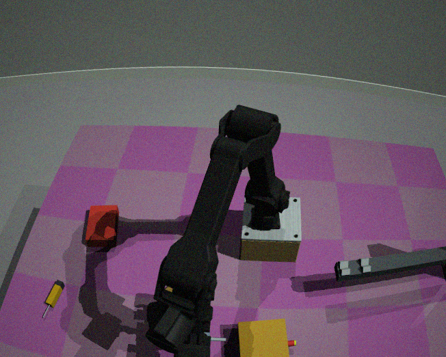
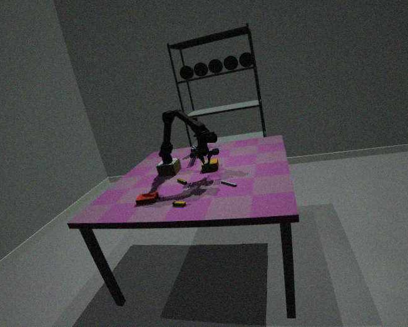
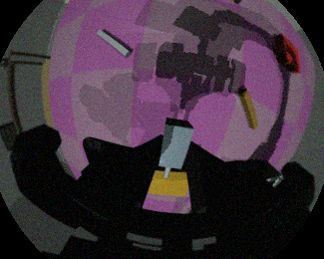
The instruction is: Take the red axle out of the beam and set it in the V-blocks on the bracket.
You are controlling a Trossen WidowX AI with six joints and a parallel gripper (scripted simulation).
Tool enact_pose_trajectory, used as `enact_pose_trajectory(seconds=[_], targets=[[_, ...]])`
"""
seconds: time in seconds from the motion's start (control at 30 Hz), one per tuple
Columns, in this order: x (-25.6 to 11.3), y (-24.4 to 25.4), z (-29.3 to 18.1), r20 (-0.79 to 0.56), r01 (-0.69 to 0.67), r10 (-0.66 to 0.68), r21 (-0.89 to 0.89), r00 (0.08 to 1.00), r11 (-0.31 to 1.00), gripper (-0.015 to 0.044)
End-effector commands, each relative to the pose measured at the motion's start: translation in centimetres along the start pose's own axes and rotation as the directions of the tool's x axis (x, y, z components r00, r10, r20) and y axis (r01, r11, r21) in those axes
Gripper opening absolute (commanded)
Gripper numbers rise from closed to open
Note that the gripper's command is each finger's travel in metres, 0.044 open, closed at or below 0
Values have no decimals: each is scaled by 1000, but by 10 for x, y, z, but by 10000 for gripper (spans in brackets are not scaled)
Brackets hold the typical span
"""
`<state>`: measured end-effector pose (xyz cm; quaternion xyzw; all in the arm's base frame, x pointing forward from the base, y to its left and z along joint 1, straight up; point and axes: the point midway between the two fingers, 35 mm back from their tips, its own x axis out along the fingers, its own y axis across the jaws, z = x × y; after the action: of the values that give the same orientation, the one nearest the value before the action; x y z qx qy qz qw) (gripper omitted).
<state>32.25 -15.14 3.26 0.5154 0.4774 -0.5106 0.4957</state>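
While the robot's gripper [image 1: 200, 338] [image 2: 206, 161] [image 3: 173, 140] pinches a grey-handled rod [image 1: 217, 339] [image 3: 177, 147], the red axle [image 1: 291, 342] pokes from the yellow block [image 1: 262, 338] [image 2: 210, 165] [image 3: 168, 187]'s far side. Pushing should stay slow and straight, lest the block slide.

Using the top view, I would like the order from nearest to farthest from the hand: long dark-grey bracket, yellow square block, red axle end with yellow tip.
From the hand:
1. Yellow square block, just right in the top view.
2. Red axle end, at its right side.
3. Dark-grey bracket, far right.
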Motion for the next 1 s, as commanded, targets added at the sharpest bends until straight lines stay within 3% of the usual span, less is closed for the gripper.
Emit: enact_pose_trajectory(seconds=[0.0,0.53,0.97], targets=[[-7,1,0,-1,-5,5,-5,1000,1000,0],[-10,-19,-13,-2,-3,3,-5,1000,1000,0],[10,-18,-12,-2,-3,3,-5,1000,1000,0]])
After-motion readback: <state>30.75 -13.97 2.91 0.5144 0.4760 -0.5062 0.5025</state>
